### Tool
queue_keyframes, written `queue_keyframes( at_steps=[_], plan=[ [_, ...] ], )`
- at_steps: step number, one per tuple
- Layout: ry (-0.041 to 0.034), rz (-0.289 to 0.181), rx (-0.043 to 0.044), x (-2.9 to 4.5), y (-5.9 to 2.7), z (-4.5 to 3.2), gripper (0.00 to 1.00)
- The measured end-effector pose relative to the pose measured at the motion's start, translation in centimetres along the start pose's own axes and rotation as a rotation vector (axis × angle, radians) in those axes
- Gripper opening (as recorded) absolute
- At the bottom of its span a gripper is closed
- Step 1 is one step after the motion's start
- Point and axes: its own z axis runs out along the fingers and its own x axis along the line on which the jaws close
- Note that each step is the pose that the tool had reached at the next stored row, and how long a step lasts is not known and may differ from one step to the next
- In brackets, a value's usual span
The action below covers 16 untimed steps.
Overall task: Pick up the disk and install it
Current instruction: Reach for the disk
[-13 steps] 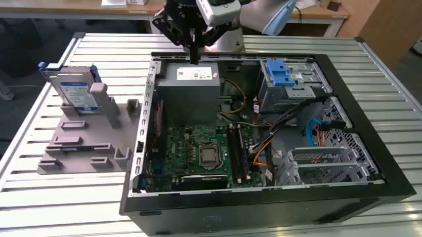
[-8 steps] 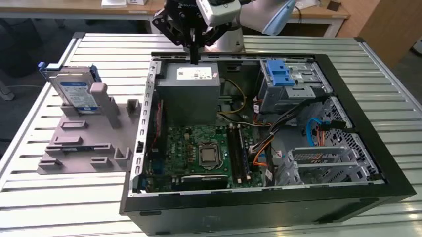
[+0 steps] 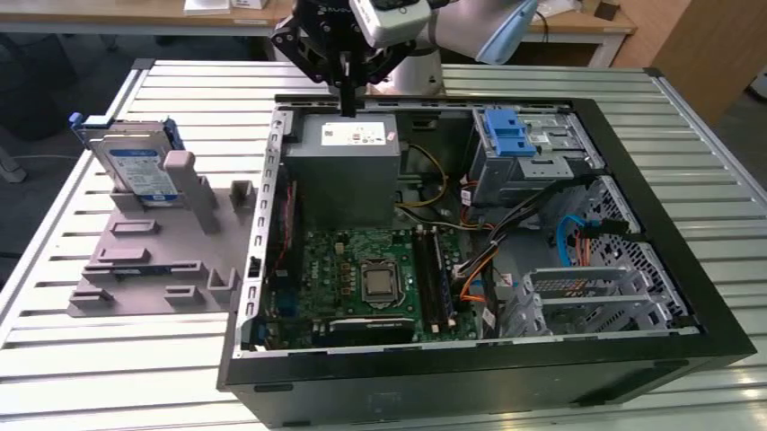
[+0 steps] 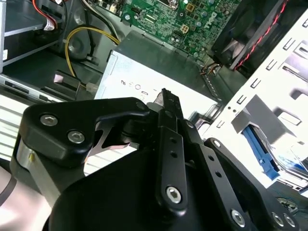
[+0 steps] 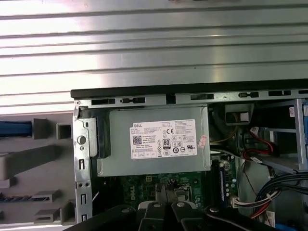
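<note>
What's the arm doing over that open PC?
The arm's pincer, shut and holding nothing, hangs over the grey power supply inside the open PC case. The disk stands upright in a grey holder on the table outside the case, at the exterior view's left, apart from the pincer. It has not yet been picked up.

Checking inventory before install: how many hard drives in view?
1. The disk stands upright in the grey holder at the exterior view's left, outside the computer case. The drive cage could hide another.
</note>
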Motion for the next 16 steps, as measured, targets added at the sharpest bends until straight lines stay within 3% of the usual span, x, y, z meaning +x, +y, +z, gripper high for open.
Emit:
queue_keyframes(
  at_steps=[16],
  plan=[
    [0.0, 0.0, -0.0001, 1.97, -0.12, -0.03, 0.11]
  ],
)
